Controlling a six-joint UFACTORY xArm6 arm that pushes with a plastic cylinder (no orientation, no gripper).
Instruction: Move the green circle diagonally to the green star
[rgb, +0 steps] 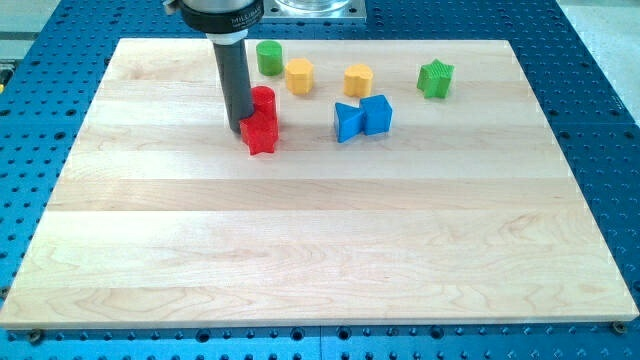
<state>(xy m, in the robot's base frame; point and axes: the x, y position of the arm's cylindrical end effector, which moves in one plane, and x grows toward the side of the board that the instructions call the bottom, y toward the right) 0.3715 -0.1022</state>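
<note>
My tip (238, 128) rests just left of the red cylinder (263, 101) and red star (260, 134); no jaws exist, nothing is held. The green circle (269, 57) sits near the pale wooden board's (320, 250) top edge, well left of the green star (435, 79). Two yellow blocks (299, 75) (358, 80) lie between them, two touching blue blocks (348, 121) (376, 114) below.

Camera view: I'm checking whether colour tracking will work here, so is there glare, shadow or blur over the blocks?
Camera view: even, soft lighting; blocks sharp, with faint short shadows; no strong glare on the wooden board; my tip sits beside the red blocks, unblurred.
</note>
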